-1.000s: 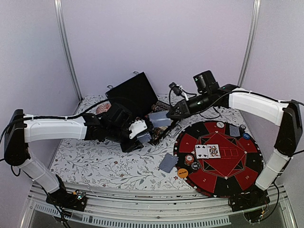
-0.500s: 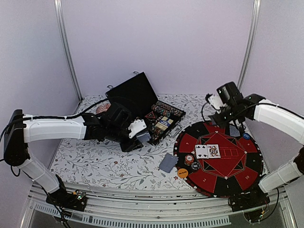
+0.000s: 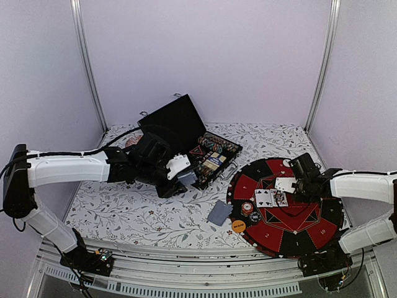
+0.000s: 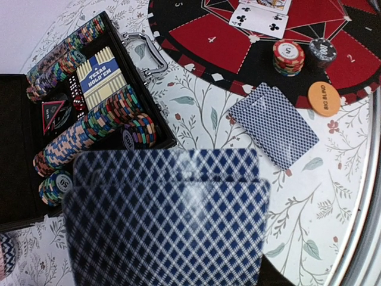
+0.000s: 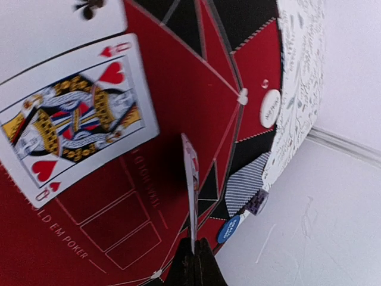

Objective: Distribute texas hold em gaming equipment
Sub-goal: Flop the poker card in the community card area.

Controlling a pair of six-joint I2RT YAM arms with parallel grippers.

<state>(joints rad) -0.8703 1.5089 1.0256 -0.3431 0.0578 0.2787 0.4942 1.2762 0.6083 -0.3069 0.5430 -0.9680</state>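
The right arm has swung from the chip case (image 3: 214, 155) to the red mat (image 3: 304, 217). Its jaws, fully closed, pinch one card (image 5: 190, 185) just beside the face-up queen of hearts (image 5: 77, 122), likely the next board card. The left jaws, part-open, grip the deck (image 4: 166, 220) near the case.

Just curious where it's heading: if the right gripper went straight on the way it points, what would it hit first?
Probably the red mat, just beside the queen of hearts. The card that the right gripper pinches would touch down first. Depth is hard to judge.
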